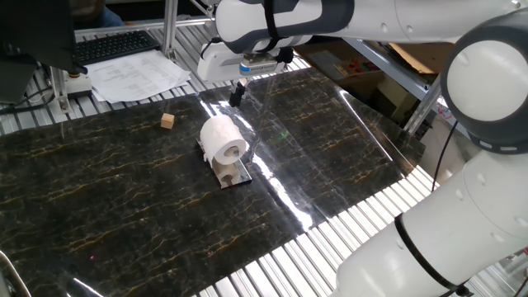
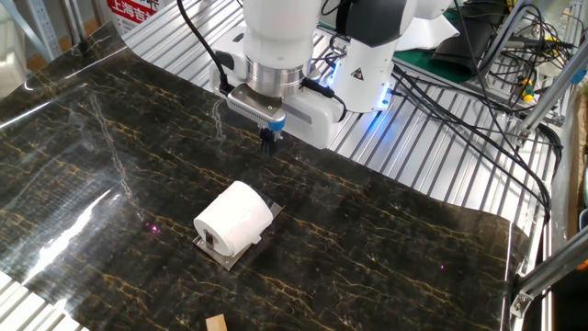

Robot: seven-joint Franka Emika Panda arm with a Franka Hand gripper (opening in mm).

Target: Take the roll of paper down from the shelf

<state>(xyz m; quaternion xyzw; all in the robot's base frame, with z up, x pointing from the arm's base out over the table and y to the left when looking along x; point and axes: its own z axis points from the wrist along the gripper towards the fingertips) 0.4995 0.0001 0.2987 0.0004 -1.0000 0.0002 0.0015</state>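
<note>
The white roll of paper [image 1: 221,139] lies on its side on the small shelf [image 1: 231,173] of pale wood and grey metal plate, in the middle of the dark marble table. It also shows in the other fixed view [image 2: 234,218], with the shelf's plate [image 2: 219,254] under it. My gripper [image 1: 237,94] hangs above the table behind the roll, apart from it, with its dark fingers close together and nothing between them. It shows in the other fixed view [image 2: 268,143] too.
A tiny wooden cube [image 1: 167,121] lies left of the roll, and shows at the bottom edge of the other view [image 2: 216,322]. Printed paper sheets [image 1: 136,76] and a keyboard [image 1: 111,45] lie beyond the table's far edge. Cables [image 2: 459,101] run beside the robot base.
</note>
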